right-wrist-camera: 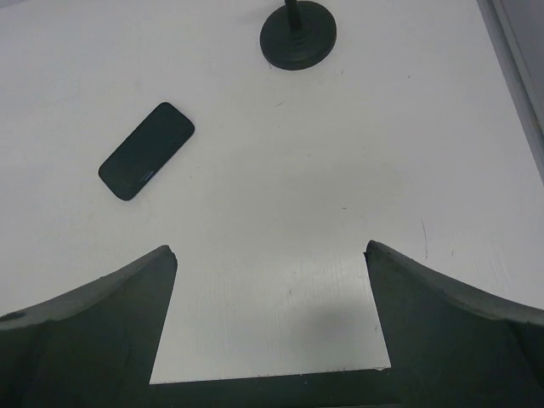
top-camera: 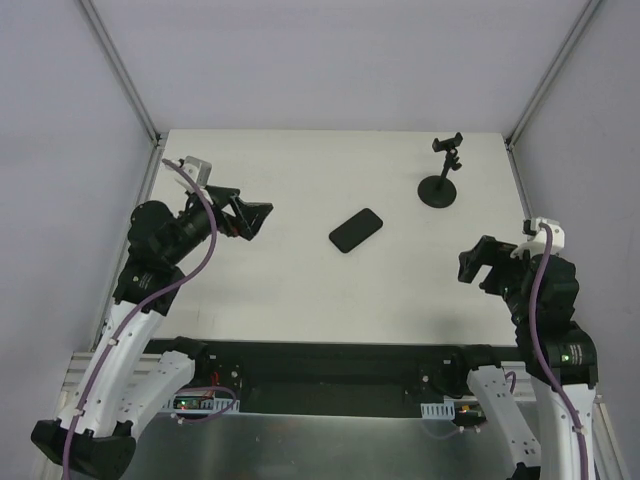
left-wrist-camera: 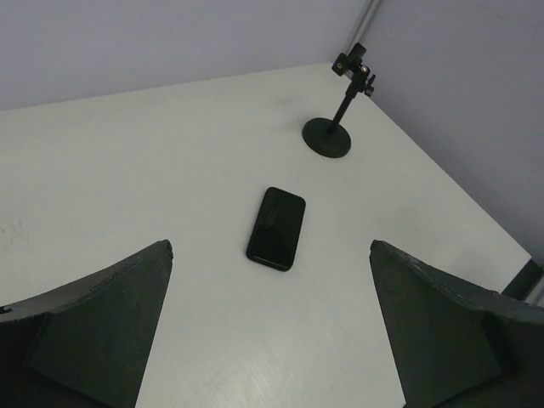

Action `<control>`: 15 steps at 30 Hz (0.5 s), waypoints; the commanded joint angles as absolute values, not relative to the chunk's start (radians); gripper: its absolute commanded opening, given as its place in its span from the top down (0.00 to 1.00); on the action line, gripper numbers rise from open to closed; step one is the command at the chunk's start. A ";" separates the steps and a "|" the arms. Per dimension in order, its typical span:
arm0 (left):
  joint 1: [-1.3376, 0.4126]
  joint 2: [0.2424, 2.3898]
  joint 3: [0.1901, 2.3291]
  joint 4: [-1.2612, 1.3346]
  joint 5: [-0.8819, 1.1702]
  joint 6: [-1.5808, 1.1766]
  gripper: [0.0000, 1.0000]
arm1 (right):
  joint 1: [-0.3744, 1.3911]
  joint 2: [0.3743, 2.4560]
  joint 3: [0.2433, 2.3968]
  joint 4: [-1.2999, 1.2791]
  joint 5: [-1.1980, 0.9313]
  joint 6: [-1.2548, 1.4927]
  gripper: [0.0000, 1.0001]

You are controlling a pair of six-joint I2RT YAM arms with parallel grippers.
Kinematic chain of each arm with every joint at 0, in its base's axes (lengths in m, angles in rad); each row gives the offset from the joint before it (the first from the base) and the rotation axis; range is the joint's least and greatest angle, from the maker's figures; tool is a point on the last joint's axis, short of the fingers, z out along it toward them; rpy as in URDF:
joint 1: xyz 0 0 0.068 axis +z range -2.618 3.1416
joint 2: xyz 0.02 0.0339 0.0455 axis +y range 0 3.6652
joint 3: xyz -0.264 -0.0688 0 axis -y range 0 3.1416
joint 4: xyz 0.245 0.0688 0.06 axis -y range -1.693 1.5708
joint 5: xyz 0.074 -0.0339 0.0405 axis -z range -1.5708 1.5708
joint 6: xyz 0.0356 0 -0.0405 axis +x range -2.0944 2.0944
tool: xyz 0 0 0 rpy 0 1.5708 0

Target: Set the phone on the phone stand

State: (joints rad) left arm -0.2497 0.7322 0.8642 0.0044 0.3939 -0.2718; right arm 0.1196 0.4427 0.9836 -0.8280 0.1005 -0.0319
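Observation:
The black phone (top-camera: 356, 230) lies flat near the middle of the white table; it also shows in the left wrist view (left-wrist-camera: 277, 228) and the right wrist view (right-wrist-camera: 146, 151). The black phone stand (top-camera: 441, 182) stands upright at the back right, clamp empty; it shows in the left wrist view (left-wrist-camera: 333, 121), and its disc base shows in the right wrist view (right-wrist-camera: 297, 36). My left gripper (top-camera: 262, 218) is open and empty, above the table left of the phone. My right gripper (top-camera: 468, 266) is open and empty, near the front right.
The white table (top-camera: 290, 280) is bounded by grey walls and metal frame posts (top-camera: 125, 70) at the back corners. Its front edge shows under the right gripper in the right wrist view (right-wrist-camera: 272, 377).

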 commanded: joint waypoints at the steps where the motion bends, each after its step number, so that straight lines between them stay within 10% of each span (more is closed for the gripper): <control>1: -0.301 0.805 0.926 0.005 0.433 -0.256 0.01 | 0.124 0.537 0.986 -0.822 0.123 0.023 0.04; 15: -0.452 0.973 1.029 -0.032 0.379 -0.279 0.02 | 0.114 1.078 1.210 -0.569 0.371 0.181 0.04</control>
